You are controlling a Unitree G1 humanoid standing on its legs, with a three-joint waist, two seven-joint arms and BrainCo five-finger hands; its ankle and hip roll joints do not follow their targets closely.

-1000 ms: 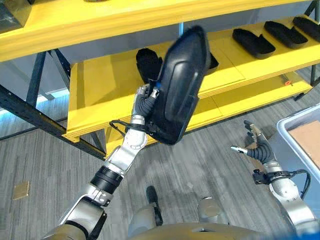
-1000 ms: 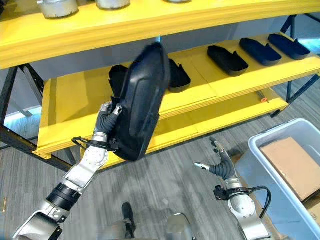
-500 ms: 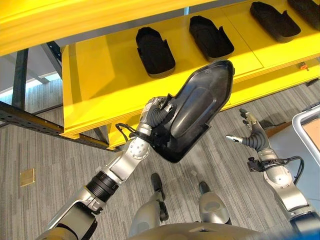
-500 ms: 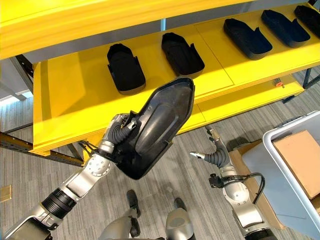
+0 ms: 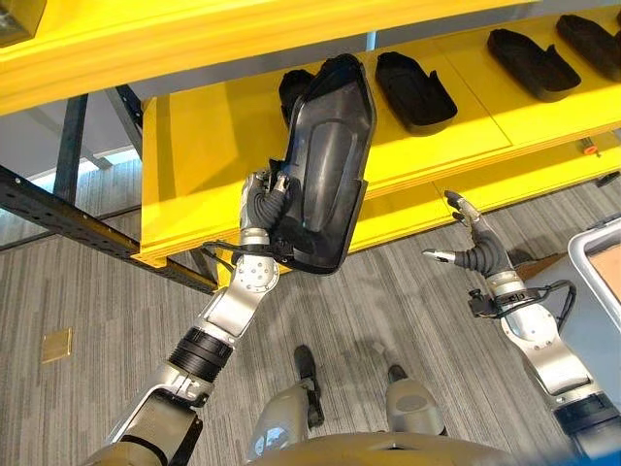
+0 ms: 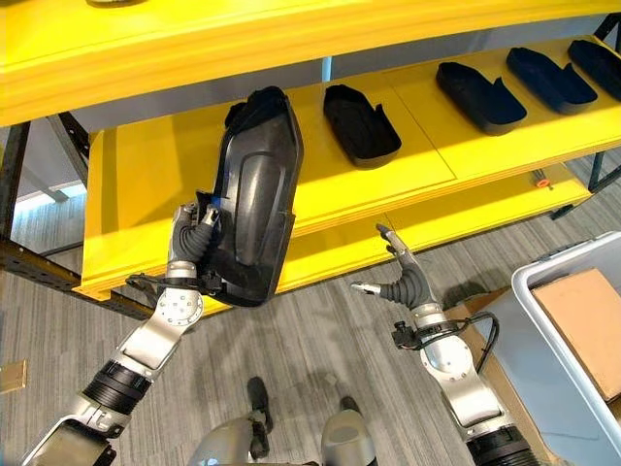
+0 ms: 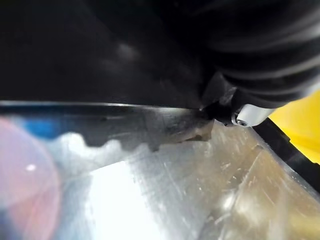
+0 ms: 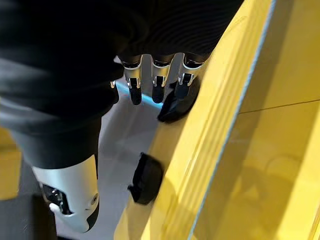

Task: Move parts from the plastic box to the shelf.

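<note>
We're holding the big black part (image 5: 325, 165) upright in our left hand (image 5: 262, 209), fingers curled round its lower edge as far as we can tell, tipping it toward the yellow shelf (image 5: 204, 165) to clear the lip, while our right hand (image 5: 471, 248) is hovering open and empty.
</note>
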